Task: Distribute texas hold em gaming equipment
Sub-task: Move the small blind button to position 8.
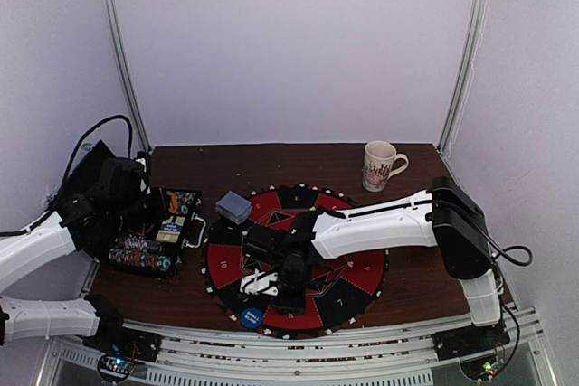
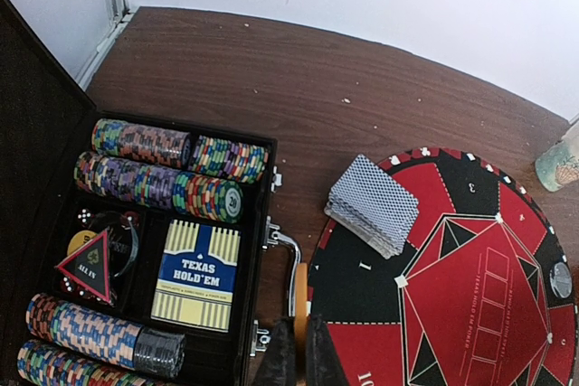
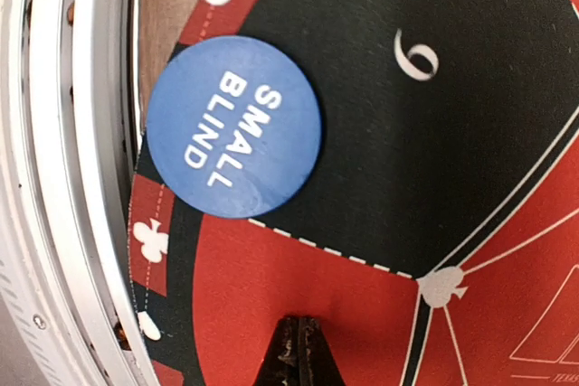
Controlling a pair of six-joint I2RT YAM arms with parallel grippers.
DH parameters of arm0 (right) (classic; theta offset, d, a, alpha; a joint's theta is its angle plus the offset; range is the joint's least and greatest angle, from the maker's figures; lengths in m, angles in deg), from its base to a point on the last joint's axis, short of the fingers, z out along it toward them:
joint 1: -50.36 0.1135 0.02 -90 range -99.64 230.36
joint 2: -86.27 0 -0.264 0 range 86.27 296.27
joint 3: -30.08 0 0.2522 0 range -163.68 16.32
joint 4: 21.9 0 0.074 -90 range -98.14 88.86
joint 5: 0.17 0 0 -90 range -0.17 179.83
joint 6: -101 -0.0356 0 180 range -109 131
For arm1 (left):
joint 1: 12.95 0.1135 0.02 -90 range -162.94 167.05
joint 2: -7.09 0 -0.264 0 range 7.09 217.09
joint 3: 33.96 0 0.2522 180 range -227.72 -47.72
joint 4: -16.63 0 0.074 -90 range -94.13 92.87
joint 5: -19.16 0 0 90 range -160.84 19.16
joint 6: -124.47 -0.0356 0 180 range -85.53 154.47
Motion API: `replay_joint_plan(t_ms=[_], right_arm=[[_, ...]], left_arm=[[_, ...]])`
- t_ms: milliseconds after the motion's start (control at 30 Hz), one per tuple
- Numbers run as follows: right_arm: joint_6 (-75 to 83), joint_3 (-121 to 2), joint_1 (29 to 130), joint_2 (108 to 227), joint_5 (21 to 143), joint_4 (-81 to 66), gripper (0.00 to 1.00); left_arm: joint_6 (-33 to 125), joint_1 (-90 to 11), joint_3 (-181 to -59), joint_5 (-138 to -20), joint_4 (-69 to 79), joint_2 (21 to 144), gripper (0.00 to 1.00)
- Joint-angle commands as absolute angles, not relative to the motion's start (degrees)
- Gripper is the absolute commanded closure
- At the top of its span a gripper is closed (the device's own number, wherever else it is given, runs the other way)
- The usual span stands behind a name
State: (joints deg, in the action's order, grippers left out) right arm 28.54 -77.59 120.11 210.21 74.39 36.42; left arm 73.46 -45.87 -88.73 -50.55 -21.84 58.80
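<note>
An open black case [image 2: 258,250] holds rows of multicoloured poker chips [image 2: 158,164] and a blue "Texas Hold'em" card box [image 2: 199,273]. A deck of grey-blue-backed cards [image 2: 373,203] lies on the left edge of the round red and black mat [image 1: 362,268]. My left gripper [image 2: 299,354] hangs by the case handle, shut on an orange button [image 2: 300,300] held edge-on. The blue "small blind" button [image 3: 233,127] lies flat on the mat's near rim. Just to the right of it, my right gripper [image 3: 301,336] is shut and holds nothing.
A white patterned mug [image 1: 380,164] stands at the back right of the brown table. A red triangular "all in" marker [image 2: 88,266] sits in the case. The metal rail [image 3: 63,169] runs along the table's near edge, close to the blue button.
</note>
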Motion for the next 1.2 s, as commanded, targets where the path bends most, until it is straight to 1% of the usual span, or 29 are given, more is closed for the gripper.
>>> replay_joint_plan(t_ms=[0,67,133,267,333,433,500,600,733,833,933,1033,1167], right_arm=[[25.3,-80.74,119.26,210.61,69.62,37.34,0.96],[26.64,-84.6,119.93,211.93,67.55,35.9,0.94],[26.35,-87.62,120.38,212.99,70.95,35.47,0.96],[27.64,-89.13,121.03,215.46,63.47,29.32,0.96],[30.11,-93.81,122.16,219.5,61.76,31.29,0.96],[33.45,-103.23,123.86,226.45,62.31,37.38,0.97],[33.97,-105.02,124.7,228.62,63.71,38.43,0.98],[32.08,-99.7,124.6,227.15,66.22,35.46,0.99],[29.91,-88.52,123.74,221.89,69.17,31.13,1.0],[29.52,-82.82,123.23,218.0,69.71,30.36,1.0],[29.93,-79.86,123.09,215.59,68.45,30.27,1.0],[29.35,-79.67,122.36,214.53,66.6,30.13,1.0],[25.83,-76.16,119.21,212.3,66.66,27.61,1.0]], left_arm=[[72.66,-45.41,-89.51,-50.72,-20.98,58.42,1.0],[72.69,-45.42,-89.56,-50.49,-20.98,58.26,1.0],[72.78,-45.33,-89.56,-50.33,-21.16,57.93,1.0],[72.7,-45.31,-89.21,-50.51,-21.04,57.46,1.0],[72.04,-45.31,-89.2,-50.54,-21.12,57.66,1.0],[71.2,-45.33,-89.14,-51.15,-21.11,57.95,1.0],[71.12,-45.32,-88.72,-52.18,-21.07,58.07,1.0],[71.58,-45.33,-87.44,-53.23,-21.01,57.68,1.0],[72.35,-45.21,-85.46,-53.36,-20.39,56.33,1.0],[72.78,-45.22,-84.8,-53.33,-20.18,55.8,1.0],[72.59,-45.2,-84.63,-53.27,-20.09,55.77,1.0],[72.22,-45.25,-84.79,-53.35,-19.81,56.02,1.0],[71.79,-45.25,-84.98,-53.35,-19.82,56.19,1.0]])
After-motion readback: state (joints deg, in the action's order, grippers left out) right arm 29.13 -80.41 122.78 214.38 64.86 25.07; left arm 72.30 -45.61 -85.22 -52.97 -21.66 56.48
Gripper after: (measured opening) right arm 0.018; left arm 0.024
